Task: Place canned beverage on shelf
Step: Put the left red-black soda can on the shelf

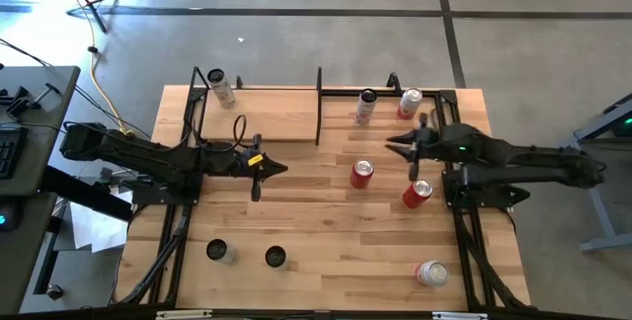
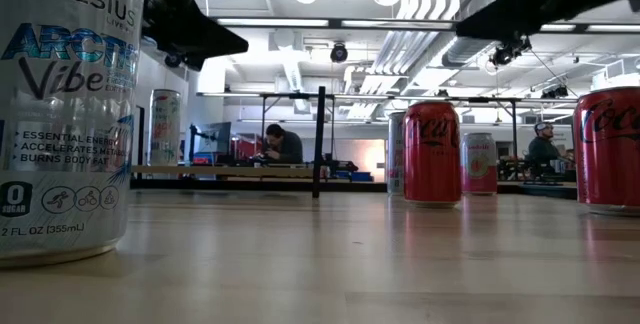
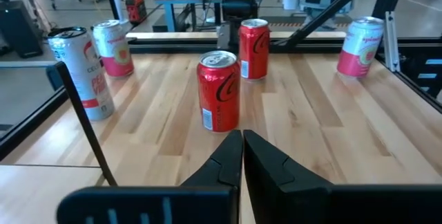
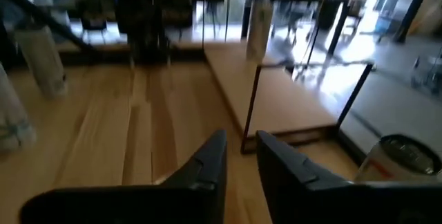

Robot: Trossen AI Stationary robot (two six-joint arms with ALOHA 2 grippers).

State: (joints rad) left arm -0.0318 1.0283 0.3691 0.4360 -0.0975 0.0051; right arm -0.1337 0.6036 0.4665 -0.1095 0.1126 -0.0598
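Over on the left, the left gripper (image 1: 282,169) hangs above the middle of the worktop (image 1: 326,251), jaws pressed shut with nothing between them. Behind it sits the shelf (image 1: 267,113), a light-wood board with thin black uprights at both ends, set along the far edge on the left half. One pale can (image 1: 221,86) stands at the shelf's far left corner, right by the black frame.

Down at the near edge, two cans stand side by side but apart: a white one (image 1: 218,251) and a dark-topped one (image 1: 276,257).

Moving to the centre, a red cola can (image 1: 362,173) stands upright on the bare planks, straight ahead of the left gripper in its wrist view. Beyond it at the far edge, just right of the shelf's right-hand upright, a slim white-and-red can (image 1: 366,106) and a pink can (image 1: 410,104) stand close together, on the worktop and not on the board.

Now the right side: the right gripper (image 1: 392,143) is up in the air near those two far cans, jaws a little parted and empty, pointing towards the shelf's end frame. A second red cola can (image 1: 417,193) stands just below that arm, and a pink-and-white can (image 1: 432,274) stands upright near the front right corner.

In the room behind, a person (image 2: 283,144) sits at a desk.
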